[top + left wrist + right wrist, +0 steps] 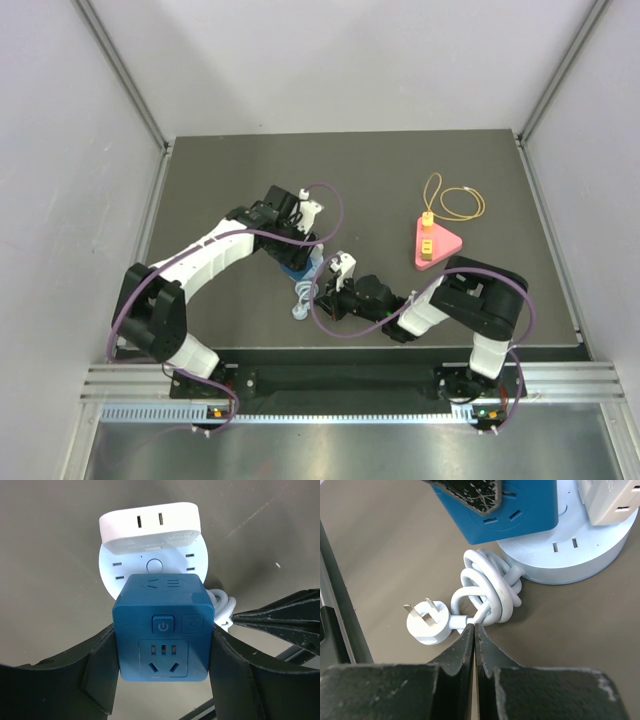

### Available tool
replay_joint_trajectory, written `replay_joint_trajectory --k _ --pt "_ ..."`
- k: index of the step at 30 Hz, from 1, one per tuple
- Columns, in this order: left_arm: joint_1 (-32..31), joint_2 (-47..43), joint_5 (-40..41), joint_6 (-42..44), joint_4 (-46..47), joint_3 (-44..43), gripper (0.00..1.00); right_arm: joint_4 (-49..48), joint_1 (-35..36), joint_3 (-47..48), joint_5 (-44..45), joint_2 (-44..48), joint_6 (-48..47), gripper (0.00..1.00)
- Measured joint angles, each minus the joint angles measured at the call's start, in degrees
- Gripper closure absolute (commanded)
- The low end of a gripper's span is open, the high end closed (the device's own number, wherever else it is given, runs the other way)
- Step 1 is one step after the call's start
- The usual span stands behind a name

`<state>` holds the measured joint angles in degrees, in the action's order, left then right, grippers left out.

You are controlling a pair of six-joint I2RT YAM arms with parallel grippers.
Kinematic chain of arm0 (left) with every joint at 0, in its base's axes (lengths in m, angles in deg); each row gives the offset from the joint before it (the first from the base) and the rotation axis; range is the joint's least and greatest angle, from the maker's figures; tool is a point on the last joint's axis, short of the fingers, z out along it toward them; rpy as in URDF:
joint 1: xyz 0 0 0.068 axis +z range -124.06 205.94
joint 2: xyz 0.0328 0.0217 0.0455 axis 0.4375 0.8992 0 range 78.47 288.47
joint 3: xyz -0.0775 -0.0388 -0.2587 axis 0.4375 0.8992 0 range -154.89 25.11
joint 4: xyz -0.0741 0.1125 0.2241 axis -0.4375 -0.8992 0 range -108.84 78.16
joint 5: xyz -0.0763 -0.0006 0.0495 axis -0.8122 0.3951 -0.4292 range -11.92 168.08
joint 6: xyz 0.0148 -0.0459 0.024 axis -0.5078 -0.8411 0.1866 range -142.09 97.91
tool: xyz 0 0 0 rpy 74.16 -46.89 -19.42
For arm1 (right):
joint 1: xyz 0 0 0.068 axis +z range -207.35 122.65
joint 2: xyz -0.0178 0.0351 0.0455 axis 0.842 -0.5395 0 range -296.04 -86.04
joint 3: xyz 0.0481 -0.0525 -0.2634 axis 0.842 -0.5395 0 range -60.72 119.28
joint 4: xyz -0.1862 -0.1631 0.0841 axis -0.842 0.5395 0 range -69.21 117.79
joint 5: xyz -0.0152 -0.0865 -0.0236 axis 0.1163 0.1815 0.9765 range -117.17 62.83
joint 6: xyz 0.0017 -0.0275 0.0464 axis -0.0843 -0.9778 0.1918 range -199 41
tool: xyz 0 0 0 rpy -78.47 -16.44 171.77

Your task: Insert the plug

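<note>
Plug (pixel 426 624) is lying on the desk (pixel 375 540) with its prongs showing, just beside the round white strip (pixel 570 555). Its cord (pixel 492 585) is bunched in a knot right against the strip's rim. Right pincer (pixel 475 630) is pressed together, tips right at the cord where it leaves the plug, can't tell if they actually nip it. Left pincer (pixel 163 647) is pinching a blue cube socket (pixel 162 605) by its sides, over the strip, right next to a white adapter (pixel 150 525) on the strip.
</note>
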<state>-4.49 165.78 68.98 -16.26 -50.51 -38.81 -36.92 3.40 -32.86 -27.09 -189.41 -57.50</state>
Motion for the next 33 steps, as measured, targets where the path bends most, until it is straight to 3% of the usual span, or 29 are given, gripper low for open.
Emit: replay_joint_trajectory --k 33 --pt "0.02 -0.02 0.17 9.22 0.57 0.15 1.00 0.52 0.00 -0.11 0.81 0.00 -2.08 1.00"
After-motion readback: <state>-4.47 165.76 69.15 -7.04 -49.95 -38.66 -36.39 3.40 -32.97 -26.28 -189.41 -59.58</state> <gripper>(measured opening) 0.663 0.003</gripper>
